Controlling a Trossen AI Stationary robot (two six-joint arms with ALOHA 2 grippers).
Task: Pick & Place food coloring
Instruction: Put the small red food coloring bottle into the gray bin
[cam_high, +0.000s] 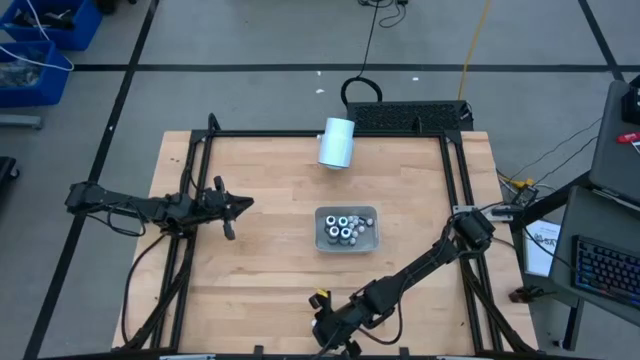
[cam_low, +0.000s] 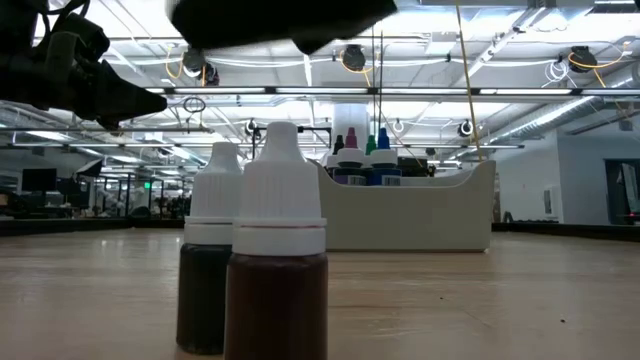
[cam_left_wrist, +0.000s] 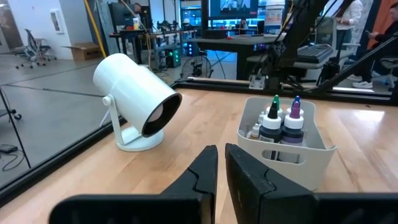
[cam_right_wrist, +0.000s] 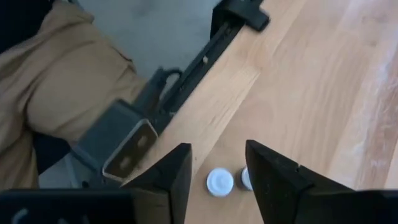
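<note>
- we see most of the food coloring (cam_high: 345, 229) packed upright in the grey tray (cam_high: 322, 214) mid-table, tips up so each bottle can be taken from above
- 2 dark bottles with white caps (cam_low: 255, 250) stand apart from that set, right at the near table edge, one just behind the other and, as far as we can tell, touching
- we judge these 2 are either just placed or next to be picked; the frames alone do not say which
- right gripper (cam_right_wrist: 217, 168) hangs directly over those 2 caps (cam_right_wrist: 219, 182), fingers spread moderately wide, holding nothing, wrist tilted well off straight down
- left gripper (cam_high: 238, 205) waits over the left part of the table, well apart from the tray, fingers (cam_left_wrist: 205, 171) nearly together with a thin gap, empty, kept out of the right arm's way
- white cylinder (cam_high: 337, 143) lies on its stand at the far edge, beyond the tray, not in any path
- edges: the 2 bottles sit near the table edge and the black frame rail (cam_right_wrist: 186, 78); a person's tan trouser leg is just past that rail, so room there is tight
- open room: bare wood (cam_high: 260, 260) between tray and near edge gives us a free lane for carrying
</note>
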